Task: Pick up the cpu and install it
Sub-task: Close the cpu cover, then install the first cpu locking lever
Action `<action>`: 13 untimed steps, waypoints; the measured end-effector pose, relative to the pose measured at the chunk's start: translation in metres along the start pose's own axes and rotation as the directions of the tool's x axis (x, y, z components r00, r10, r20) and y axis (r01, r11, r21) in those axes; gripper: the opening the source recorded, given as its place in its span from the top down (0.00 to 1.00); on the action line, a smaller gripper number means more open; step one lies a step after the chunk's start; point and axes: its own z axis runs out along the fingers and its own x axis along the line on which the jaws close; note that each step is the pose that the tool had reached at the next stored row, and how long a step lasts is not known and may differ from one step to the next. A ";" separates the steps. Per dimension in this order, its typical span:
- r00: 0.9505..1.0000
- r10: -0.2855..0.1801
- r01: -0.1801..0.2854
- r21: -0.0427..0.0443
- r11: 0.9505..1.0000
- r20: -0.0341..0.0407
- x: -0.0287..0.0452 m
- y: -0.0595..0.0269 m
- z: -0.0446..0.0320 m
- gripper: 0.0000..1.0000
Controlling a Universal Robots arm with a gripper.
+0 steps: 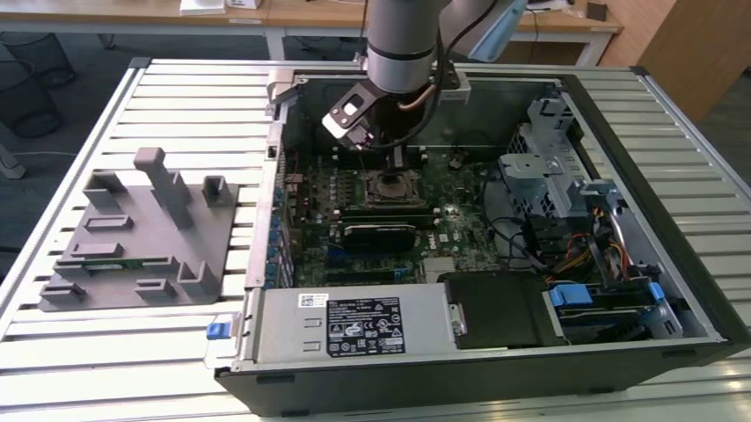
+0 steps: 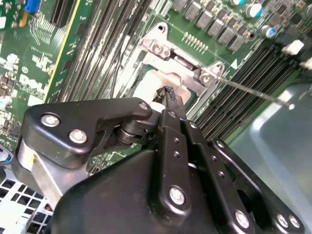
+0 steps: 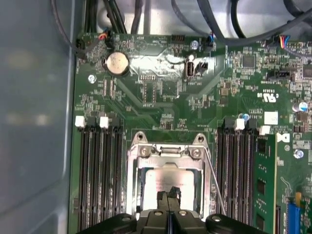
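Nearest, my gripper (image 3: 168, 191), jaws closed on nothing, hangs just over the cpu (image 3: 156, 183), flat in the socket (image 3: 168, 151) mid-board (image 3: 161, 92). I judge it light, stiff, fragile; best held by its rim.

Robotics lab in an office-type room. A robot arm (image 1: 399, 44) stands over an open computer case (image 1: 663, 185) on a slatted metal bench (image 1: 105, 356), with a grey parts fixture (image 1: 129, 255) alongside. Wooden desks (image 1: 305, 13), wire bins (image 1: 24, 97) and grey carpet lie behind.
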 end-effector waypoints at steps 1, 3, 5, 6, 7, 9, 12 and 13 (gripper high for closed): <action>1.000 0.000 0.000 0.000 1.000 0.000 0.0000 0.0017 0.0001 0.89; 1.000 0.000 0.000 0.001 1.000 0.000 -0.0001 0.0051 0.0001 0.89; 1.000 0.000 0.000 0.001 1.000 0.000 -0.0002 0.0077 0.0002 0.89; 1.000 0.000 0.000 0.001 1.000 0.000 -0.0002 0.0085 0.0003 0.89; 1.000 0.000 0.000 0.001 1.000 0.000 -0.0002 0.0087 0.0002 0.89; 1.000 0.000 0.000 0.001 1.000 0.000 -0.0001 0.0088 0.0002 0.89; 1.000 0.000 0.000 0.001 1.000 0.000 -0.0002 0.0089 -0.0009 0.89; 1.000 0.000 0.000 0.001 1.000 0.000 -0.0001 0.0090 -0.0020 0.89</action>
